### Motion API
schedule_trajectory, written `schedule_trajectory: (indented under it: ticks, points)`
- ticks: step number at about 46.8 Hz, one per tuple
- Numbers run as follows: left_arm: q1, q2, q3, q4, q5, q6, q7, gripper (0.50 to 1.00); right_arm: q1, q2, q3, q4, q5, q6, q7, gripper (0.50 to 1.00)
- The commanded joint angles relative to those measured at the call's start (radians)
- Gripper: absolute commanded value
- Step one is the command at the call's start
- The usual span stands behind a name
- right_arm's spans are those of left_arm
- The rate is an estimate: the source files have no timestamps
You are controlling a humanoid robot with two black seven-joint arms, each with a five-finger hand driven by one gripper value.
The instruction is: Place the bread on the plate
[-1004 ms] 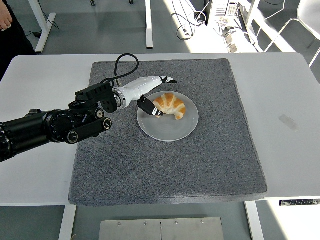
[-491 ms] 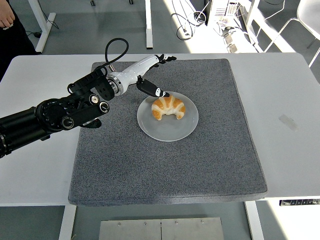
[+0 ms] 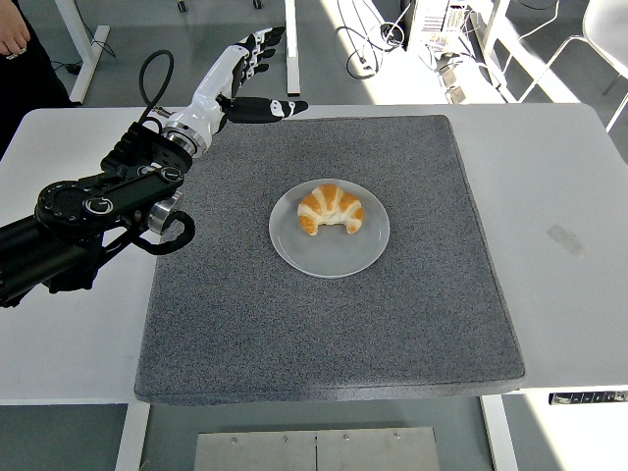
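A golden croissant (image 3: 332, 208) lies on the pale grey round plate (image 3: 329, 255), in its upper half. The plate rests on a dark grey mat (image 3: 324, 324) in the middle of the white table. My left hand (image 3: 257, 78) is raised above the mat's far left corner, well away from the plate, with its white-and-black fingers (image 3: 257, 47) spread and nothing in them. Its black arm (image 3: 88, 211) comes in from the left edge. The right arm is out of view.
A person's hand and dark sleeve (image 3: 14, 44) show at the top left corner. Behind the table are desk legs (image 3: 290, 44), cables (image 3: 368, 49) and a white chair (image 3: 603, 29) on the floor. A small strip of tape (image 3: 565, 239) lies on the table's right side.
My left hand has pulled back from the croissant, rising and moving up-left from the plate to the mat's far left corner. The croissant stays on the plate.
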Motion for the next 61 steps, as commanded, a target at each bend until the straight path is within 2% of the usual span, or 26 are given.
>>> schedule_trajectory:
  ticks: [1,14,21,26,30,40,61]
  points:
    - [0.029,-0.002,-0.049,0.006,-0.046,0.0,-0.016,0.921,0.0,0.0,0.0,0.0,0.0,0.0,0.0,1.0]
    - [0.145,-0.006,-0.302,0.023,-0.098,-0.026,-0.031,0.911,0.0,0.0,0.0,0.0,0.0,0.0,0.0,1.0]
    - [0.191,-0.019,-0.413,0.091,-0.101,-0.11,-0.046,0.908,0.0,0.0,0.0,0.0,0.0,0.0,0.0,1.0]
    - [0.202,-0.054,-0.47,0.144,-0.138,-0.163,-0.046,0.907,0.0,0.0,0.0,0.0,0.0,0.0,0.0,1.0]
    - [0.208,-0.062,-0.487,0.193,-0.188,-0.187,-0.053,0.907,0.0,0.0,0.0,0.0,0.0,0.0,0.0,1.0]
    - [0.211,-0.091,-0.487,0.304,-0.297,-0.256,-0.105,0.907,0.0,0.0,0.0,0.0,0.0,0.0,0.0,1.0]
    - [0.233,-0.157,-0.473,0.324,-0.311,-0.273,-0.137,0.907,0.0,0.0,0.0,0.0,0.0,0.0,0.0,1.0]
